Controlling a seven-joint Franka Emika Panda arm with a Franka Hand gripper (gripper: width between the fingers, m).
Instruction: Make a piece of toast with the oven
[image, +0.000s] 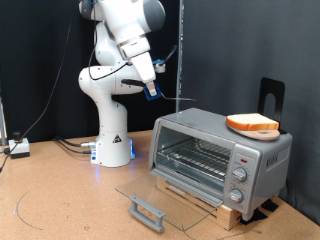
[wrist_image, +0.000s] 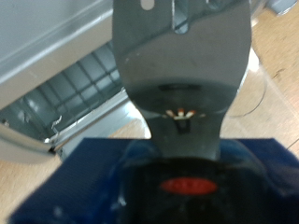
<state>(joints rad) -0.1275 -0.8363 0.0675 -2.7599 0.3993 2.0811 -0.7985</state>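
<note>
Oven (image: 215, 150) door down, toast (image: 252, 124) atop it at right; gripper (image: 154, 90) aloft upper centre, jaws closed on a spatula

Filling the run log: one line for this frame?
gripper: raised above open silver-grey toaster oven | tan bread slice: on oven top | glass door: down

A silver-grey oven (image: 215, 152) was seen, a tan, orange-crusted piece of toast (image: 252, 124) on it, on a brown table (image: 60, 200).
</note>
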